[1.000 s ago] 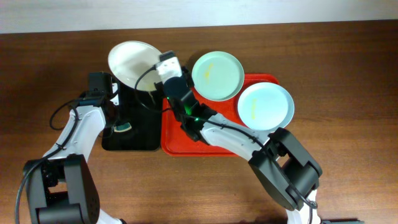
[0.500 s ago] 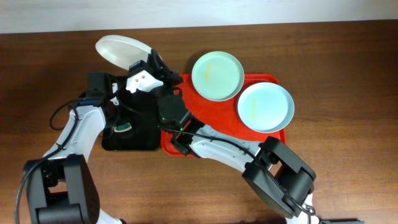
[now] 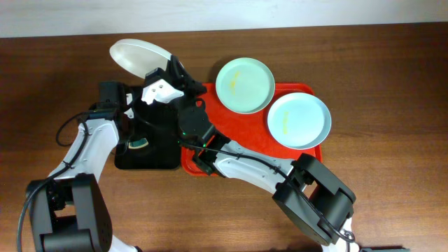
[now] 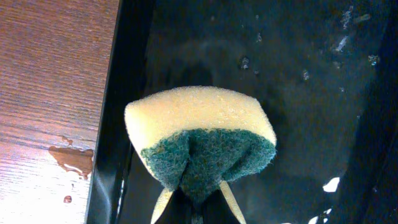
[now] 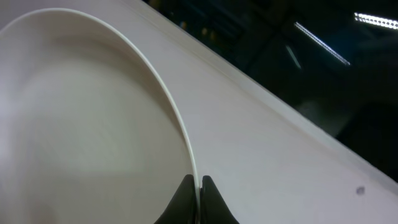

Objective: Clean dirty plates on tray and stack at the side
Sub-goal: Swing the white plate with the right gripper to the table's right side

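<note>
My right gripper is shut on the rim of the white plate and holds it tilted on edge above the far end of the black tray. The right wrist view shows the plate's rim pinched in the right gripper. The mint green plate rests over the far rim of the red tray, with a yellow smear on it. The pale blue plate lies at the tray's right end, also smeared. My left gripper is shut on a yellow-and-green sponge over the black tray.
The black tray is wet, with droplets on its floor. A small puddle lies on the wooden table just left of it. The right arm stretches across the red tray's left half.
Over the last second my right gripper carried the white plate left and tipped it up on edge. Since half a second ago it has barely shifted. The left arm has not moved.
</note>
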You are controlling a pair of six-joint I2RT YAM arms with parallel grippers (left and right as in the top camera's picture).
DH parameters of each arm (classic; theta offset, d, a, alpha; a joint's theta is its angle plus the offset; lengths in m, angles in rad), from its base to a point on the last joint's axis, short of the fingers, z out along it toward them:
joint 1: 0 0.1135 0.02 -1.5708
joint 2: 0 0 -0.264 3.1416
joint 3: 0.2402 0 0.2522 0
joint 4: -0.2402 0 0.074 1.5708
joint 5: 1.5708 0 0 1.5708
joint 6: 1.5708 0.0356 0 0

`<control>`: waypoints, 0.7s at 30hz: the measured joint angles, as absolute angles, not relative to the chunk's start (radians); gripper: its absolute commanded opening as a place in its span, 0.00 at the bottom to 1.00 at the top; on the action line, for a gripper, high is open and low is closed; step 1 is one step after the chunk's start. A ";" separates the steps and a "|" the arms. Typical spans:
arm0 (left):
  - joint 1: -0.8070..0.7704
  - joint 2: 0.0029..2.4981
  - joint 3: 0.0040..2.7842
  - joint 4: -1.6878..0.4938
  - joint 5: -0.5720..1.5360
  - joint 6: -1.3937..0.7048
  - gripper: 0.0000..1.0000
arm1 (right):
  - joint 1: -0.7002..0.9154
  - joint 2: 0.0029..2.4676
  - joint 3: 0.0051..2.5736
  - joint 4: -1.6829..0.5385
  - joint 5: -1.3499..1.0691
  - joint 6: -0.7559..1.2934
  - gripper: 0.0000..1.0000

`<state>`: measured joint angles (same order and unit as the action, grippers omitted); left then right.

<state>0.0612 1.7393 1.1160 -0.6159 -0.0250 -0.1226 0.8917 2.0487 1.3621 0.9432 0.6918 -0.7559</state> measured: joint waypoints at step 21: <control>0.061 1.739 1.116 -0.616 -0.025 -0.123 0.00 | 0.850 2.018 1.365 0.179 0.755 0.054 0.04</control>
